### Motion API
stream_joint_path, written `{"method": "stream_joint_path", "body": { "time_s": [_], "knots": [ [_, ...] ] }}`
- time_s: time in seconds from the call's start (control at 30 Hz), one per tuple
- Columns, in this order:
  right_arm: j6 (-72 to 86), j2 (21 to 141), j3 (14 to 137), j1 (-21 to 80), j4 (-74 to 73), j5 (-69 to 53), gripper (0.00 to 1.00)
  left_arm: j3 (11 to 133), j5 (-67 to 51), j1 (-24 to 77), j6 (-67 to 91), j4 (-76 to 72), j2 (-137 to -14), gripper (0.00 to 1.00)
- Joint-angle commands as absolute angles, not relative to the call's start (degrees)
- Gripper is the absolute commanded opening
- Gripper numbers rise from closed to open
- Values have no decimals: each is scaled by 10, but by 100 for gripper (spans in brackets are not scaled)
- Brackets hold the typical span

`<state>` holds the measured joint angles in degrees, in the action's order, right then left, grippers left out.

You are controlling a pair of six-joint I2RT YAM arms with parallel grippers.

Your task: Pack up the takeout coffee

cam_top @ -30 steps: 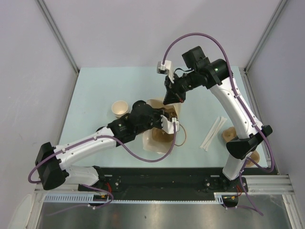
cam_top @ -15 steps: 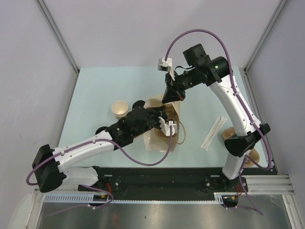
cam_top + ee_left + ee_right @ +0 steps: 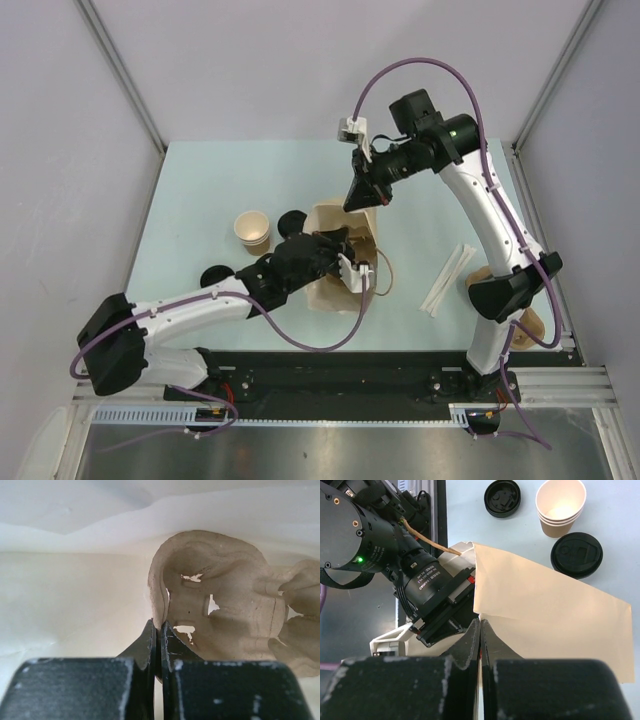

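A nested stack of paper cups (image 3: 560, 505) stands upright on the pale table (image 3: 615, 540), open-topped, white inside and apparently empty. A black lid (image 3: 576, 555) lies loose just beside the stack, and a second lid (image 3: 502, 498) lies a little further off. The cups look light and thin-walled, so they would crush easily. A gentle pinch across the rim or upper wall seems the safest hold. The lids look flat and slick.

Next to the nearer lid is the tan paper bag (image 3: 545, 615). The right gripper (image 3: 480, 625) is pressed together on the edge of the bag's mouth. The left gripper (image 3: 159, 630) reaches inside the bag and pinches the rim of a moulded pulp tray (image 3: 225, 605). Whether the tray sits flat I cannot tell.
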<state>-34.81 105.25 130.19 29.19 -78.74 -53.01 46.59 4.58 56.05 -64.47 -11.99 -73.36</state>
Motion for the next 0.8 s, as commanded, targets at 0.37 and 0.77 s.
{"method": "stream_joint_path", "body": {
  "time_s": [0.37, 0.77],
  "knots": [
    [-367, 1070, 1329, 258, -849, -570, 0, 587, 52, 549, -570, -5, -723, 61],
    [-336, 1115, 1339, 216, -844, -582, 0, 688, -39, 549, -489, 134, -674, 71]
  ]
}}
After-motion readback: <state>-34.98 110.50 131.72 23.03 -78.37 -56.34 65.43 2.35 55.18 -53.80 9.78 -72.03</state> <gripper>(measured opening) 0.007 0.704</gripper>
